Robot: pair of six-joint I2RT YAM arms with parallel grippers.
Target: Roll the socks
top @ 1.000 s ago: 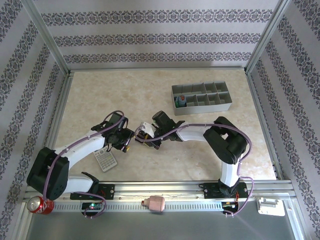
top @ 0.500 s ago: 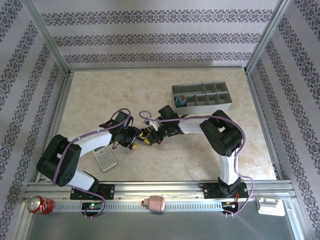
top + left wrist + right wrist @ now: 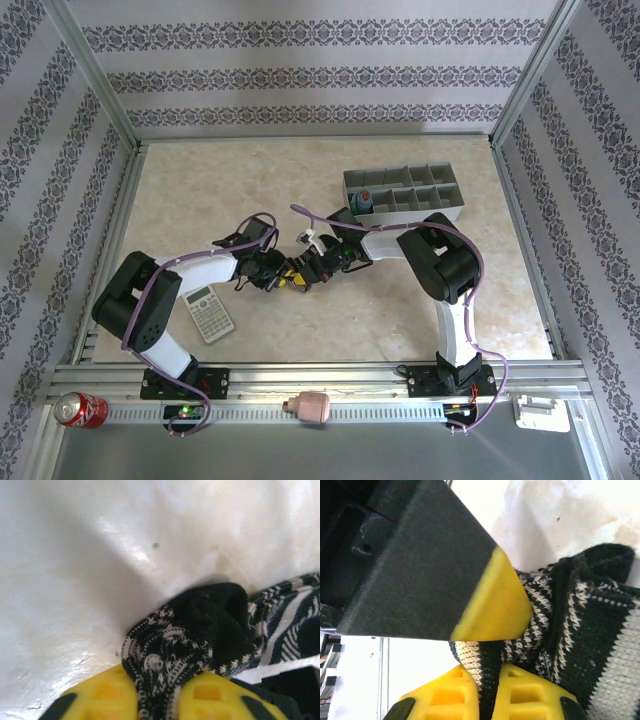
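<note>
The left hand (image 3: 157, 700), half open a second ago, has now shut on a bunched end of the striped sock (image 3: 200, 625), and the two hands have come together at the middle of the surface (image 3: 90, 550). The right hand (image 3: 490, 692) is shut too, pinching another fold of the same sock, so I judge the rolling can go on from two sides. The sock lies crumpled between the hands on the surface; its body runs from the left hand toward the right of that view, but its true long axis I cannot tell.
</note>
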